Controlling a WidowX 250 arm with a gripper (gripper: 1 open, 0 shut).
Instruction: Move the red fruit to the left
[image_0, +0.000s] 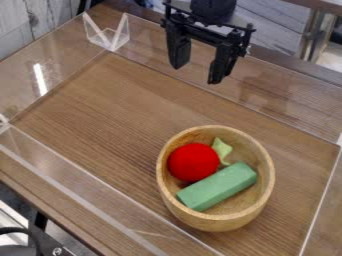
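Red round toy fruit (195, 161) sits in a wooden bowl (254, 203).
Black gripper (198, 70) hangs empty, fingers spread, above and behind it.

The black robot arm (211, 8) is cut off by the top edge. The small pale yellow-green leaf bit (222, 150) hides partly behind the round red toy fruit (195, 161).

Bowl (217, 180) sits near the table's (107, 120) front right corner. Red fruit (195, 161) lies in the bowl's left half, block (218, 187) touching it on the right-front. Gripper (203, 62) hangs over the back edge.
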